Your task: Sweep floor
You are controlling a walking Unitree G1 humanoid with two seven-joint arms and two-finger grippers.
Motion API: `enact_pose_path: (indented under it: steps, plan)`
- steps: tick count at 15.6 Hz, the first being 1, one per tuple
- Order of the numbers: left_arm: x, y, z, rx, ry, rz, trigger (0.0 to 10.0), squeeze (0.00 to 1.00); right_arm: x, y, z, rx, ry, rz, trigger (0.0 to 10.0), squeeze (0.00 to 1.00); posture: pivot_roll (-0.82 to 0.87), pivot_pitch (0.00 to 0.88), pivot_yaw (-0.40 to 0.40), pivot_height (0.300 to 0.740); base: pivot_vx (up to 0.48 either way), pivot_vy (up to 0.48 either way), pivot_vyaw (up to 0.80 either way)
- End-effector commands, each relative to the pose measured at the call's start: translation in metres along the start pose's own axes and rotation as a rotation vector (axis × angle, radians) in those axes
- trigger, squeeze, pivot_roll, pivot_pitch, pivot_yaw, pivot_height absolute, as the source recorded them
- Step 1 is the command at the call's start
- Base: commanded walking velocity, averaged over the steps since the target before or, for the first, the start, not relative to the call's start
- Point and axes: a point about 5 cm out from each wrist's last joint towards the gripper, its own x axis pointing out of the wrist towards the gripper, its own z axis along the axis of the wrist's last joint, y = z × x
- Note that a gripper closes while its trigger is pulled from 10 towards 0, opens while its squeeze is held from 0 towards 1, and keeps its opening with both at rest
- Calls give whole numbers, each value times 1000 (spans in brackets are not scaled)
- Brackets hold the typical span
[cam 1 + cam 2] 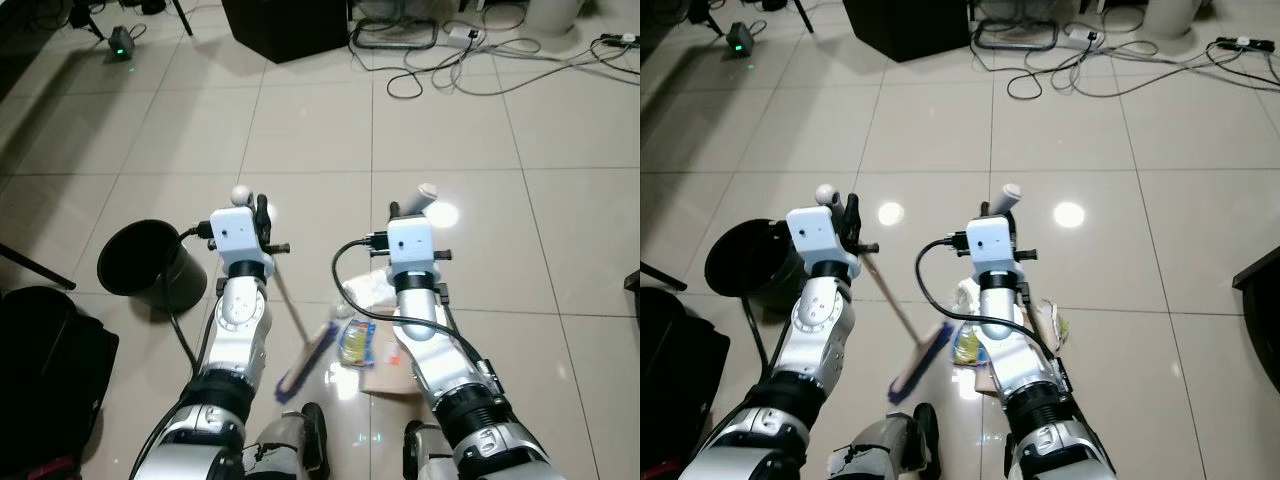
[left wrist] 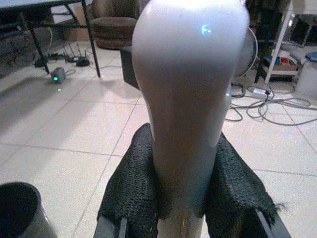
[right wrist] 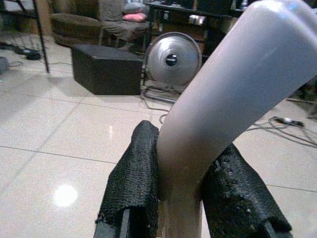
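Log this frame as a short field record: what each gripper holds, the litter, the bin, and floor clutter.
left gripper: shut on the broom handle; broom head down on the tiles near the robot's feet
right gripper: shut on the dustpan handle
litter: yellow wrapper and pale scraps beside the right arm, on or at a tan dustpan pan
bin: black, open, upright, on the robot's left
floor clutter: cables and a black box farther ahead
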Motion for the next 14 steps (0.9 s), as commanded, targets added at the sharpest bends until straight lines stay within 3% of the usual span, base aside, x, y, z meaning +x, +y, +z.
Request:
enact_pose_path:
  steps: [1, 5, 8, 11, 12, 14]
  plan:
    - [-2, 5, -6, -44, 35, 49, 10000, 0, -1, 8, -1, 20, 9, 33, 10000, 0, 75, 288, 153, 740, 0, 0, 0]
    - [5, -1, 8, -151, 14, 40, 10000, 0, 1, 0, -6, 23, 30, 4, 10000, 0, 80, 277, 157, 740, 0, 0, 0]
    - [1, 10, 27, -224, -11, 30, 10000, 0, 7, -11, -8, 17, 40, -33, 10000, 0, 77, 257, 170, 740, 0, 0, 0]
    - [-5, 24, 39, -213, -26, 23, 10000, 0, 12, -17, -9, 14, 49, -46, 10000, 0, 83, 239, 161, 740, 0, 0, 0]
    - [-2, 38, 54, -167, -57, 5, 10000, 0, 16, -20, -9, 13, 47, -39, 10000, 0, 83, 208, 142, 740, 0, 0, 0]
    - [4, 47, 69, -82, -95, -34, 10000, 0, 18, -23, -7, 25, 39, -24, 10000, 0, 88, 176, 128, 740, 0, 0, 0]
